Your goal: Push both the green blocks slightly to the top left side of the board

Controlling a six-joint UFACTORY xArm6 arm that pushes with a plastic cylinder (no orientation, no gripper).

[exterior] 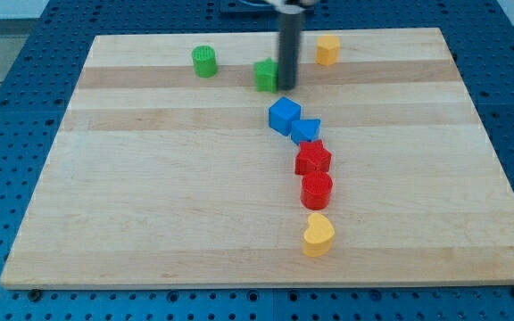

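A green cylinder (204,61) stands near the view's top, left of centre. A green block of star-like shape (266,75) sits to its right. My tip (286,86) is at the right side of that green block, touching or almost touching it. The dark rod rises from there to the view's top edge.
A yellow block (327,50) sits at the top, right of the rod. Below the tip run a blue cube (284,116), a blue triangular block (306,131), a red star block (312,159), a red cylinder (317,190) and a yellow heart (318,234). The wooden board (150,196) lies on a blue perforated table.
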